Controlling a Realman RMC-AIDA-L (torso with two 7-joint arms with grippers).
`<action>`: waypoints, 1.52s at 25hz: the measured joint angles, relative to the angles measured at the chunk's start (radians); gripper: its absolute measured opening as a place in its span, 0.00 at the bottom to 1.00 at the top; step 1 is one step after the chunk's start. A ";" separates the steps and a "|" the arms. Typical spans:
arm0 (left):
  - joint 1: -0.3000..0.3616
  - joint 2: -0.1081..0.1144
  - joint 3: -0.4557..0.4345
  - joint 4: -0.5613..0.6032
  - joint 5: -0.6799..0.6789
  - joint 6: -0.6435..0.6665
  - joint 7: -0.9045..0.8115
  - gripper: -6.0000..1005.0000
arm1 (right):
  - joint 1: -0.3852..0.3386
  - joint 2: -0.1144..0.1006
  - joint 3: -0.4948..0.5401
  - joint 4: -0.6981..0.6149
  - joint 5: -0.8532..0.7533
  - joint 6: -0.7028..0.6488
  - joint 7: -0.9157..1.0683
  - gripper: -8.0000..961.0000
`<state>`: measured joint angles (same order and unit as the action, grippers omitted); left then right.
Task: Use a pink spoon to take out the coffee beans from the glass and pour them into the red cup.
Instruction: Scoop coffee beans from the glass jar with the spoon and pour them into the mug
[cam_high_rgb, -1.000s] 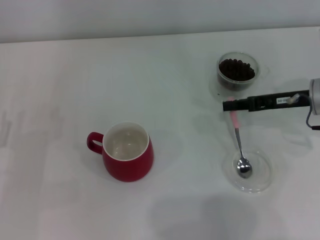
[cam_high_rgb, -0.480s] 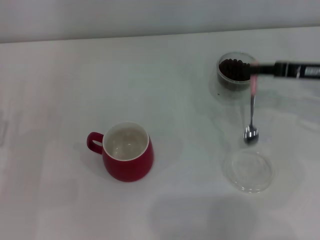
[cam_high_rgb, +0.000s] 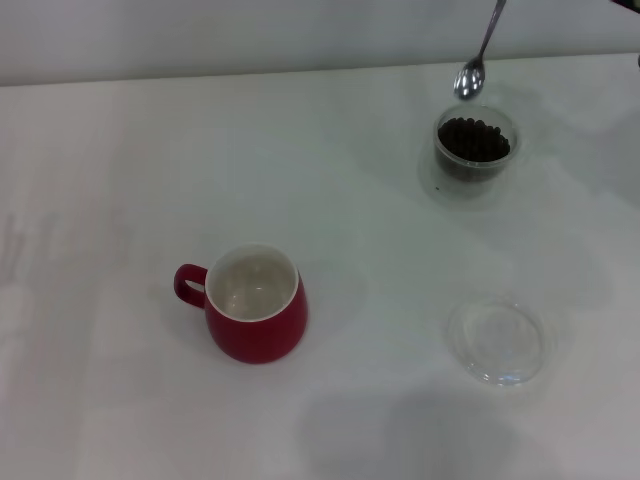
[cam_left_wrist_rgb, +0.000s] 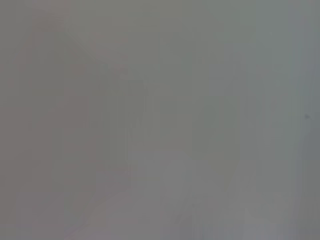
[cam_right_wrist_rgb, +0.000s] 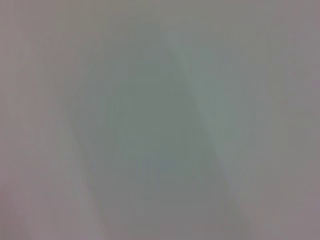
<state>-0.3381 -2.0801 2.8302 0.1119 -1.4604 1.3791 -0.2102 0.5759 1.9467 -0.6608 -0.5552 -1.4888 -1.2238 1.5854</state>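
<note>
The pink spoon (cam_high_rgb: 472, 72) hangs in the air at the top of the head view, right of centre. Only its metal bowl and neck show; its handle runs off the top edge. The bowl hovers just beyond the far rim of the glass (cam_high_rgb: 447, 165) and looks empty. Inside the glass lie the dark coffee beans (cam_high_rgb: 475, 138). The red cup (cam_high_rgb: 258, 328) stands left of centre, its white inside empty and its handle pointing left. Neither gripper shows in any view. Both wrist views show only a blank grey surface.
A flat clear shallow dish (cam_high_rgb: 497, 342) lies empty on the white table (cam_high_rgb: 120, 180), nearer to me than the glass. The table's far edge meets a pale wall just behind the glass.
The right gripper lifted the spoon out of the clear dish, carried it away from me past the glass, and rose out of the frame. The cup, glass and dish have not moved.
</note>
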 joint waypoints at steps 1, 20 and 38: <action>0.000 0.000 0.000 0.000 0.000 0.000 0.000 0.79 | 0.003 0.009 0.000 0.000 0.015 0.022 -0.044 0.16; 0.006 -0.003 0.000 0.008 0.000 0.000 0.000 0.79 | -0.079 0.062 -0.003 0.056 0.054 0.017 -0.450 0.16; 0.007 -0.003 0.005 0.011 0.006 0.000 0.000 0.79 | -0.056 0.066 0.001 0.207 0.146 0.041 -0.660 0.16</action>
<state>-0.3312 -2.0831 2.8349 0.1228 -1.4546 1.3790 -0.2102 0.5204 2.0128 -0.6599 -0.3478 -1.3424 -1.1826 0.9250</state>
